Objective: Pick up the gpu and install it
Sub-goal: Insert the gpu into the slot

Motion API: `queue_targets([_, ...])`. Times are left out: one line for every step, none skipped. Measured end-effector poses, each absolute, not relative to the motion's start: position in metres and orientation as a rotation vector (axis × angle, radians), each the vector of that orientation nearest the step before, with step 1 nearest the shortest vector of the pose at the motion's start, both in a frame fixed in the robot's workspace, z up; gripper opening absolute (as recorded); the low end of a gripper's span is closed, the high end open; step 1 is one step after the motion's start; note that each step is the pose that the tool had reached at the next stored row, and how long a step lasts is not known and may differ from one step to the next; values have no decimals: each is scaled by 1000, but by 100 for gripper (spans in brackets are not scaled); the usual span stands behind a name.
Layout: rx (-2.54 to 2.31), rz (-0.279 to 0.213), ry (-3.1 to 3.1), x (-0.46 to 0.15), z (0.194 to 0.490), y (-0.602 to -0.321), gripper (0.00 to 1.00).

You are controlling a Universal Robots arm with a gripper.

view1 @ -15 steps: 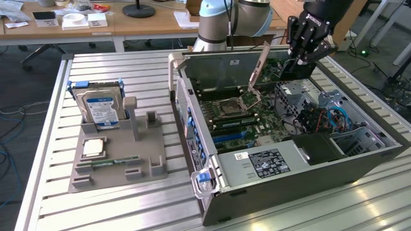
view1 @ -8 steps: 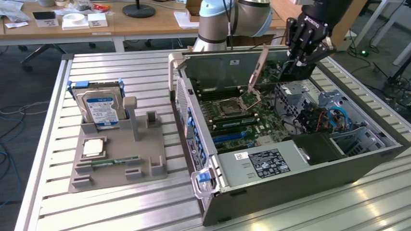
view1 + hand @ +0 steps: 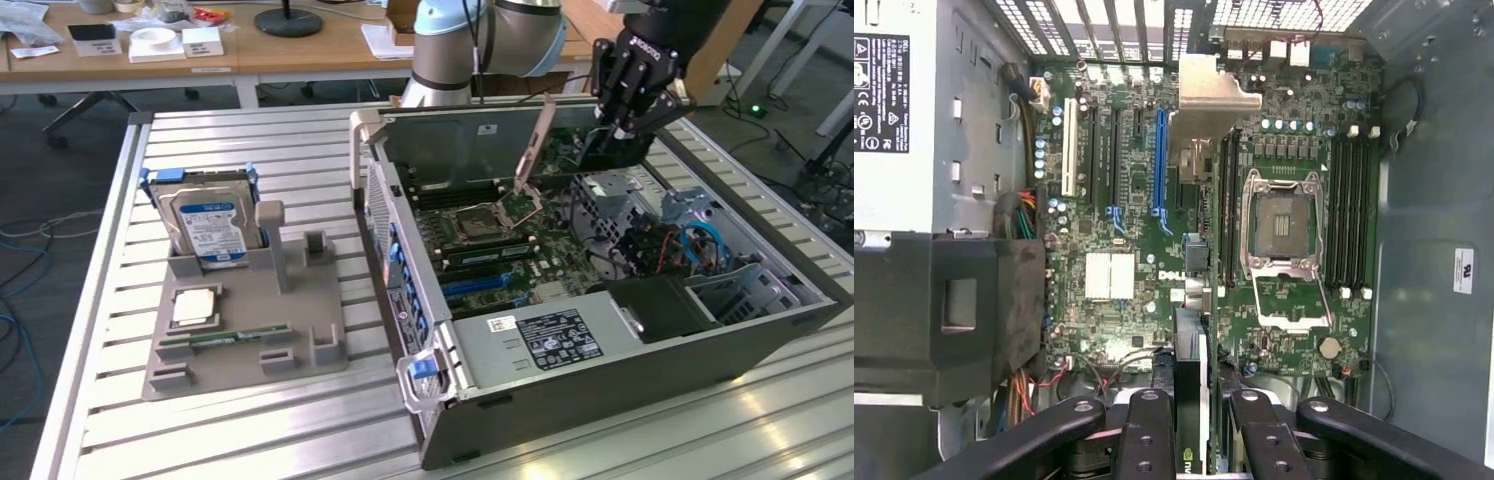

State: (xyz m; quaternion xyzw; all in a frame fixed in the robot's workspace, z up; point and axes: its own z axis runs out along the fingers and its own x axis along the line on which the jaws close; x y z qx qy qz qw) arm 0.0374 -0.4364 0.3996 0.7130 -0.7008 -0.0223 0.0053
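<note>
Above the open computer case (image 3: pixel 641 370), the gripper (image 3: pixel 618 132) is clamping the gpu (image 3: pixel 603 158) edge-down near the blue slot (image 3: pixel 1160 165), where any tilt or sideways offset is likely risking a jammed connector or its silver bracket (image 3: pixel 1214 92) snagging the case's rear wall.

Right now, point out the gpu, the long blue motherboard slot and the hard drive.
gpu (image 3: pixel 1189 345): wrist view, on the card's dark edge.
blue slot (image 3: pixel 1160 160): wrist view, middle of the slot's length.
hard drive (image 3: pixel 211 228): exterior view, on its blue label.
</note>
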Motion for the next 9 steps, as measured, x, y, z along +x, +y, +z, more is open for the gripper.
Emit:
queue_targets([2232, -69, -2194, 37, 398, -436, 26])
queue_targets([2233, -69, -2195, 37, 397, -436, 26])
queue_targets([2233, -68, -2195, 36, 396, -436, 26])
queue_targets([2233, -67, -2195, 36, 394, -436, 26])
queue_targets([2234, -66, -2196, 35, 393, -436, 26])
queue_targets([2234, -65, -2196, 35, 392, -436, 26])
queue_targets([2235, -64, -2197, 34, 390, -436, 26])
queue_targets([2235, -63, -2197, 34, 389, -436, 26])
queue_targets([2236, -63, -2197, 33, 388, -436, 26])
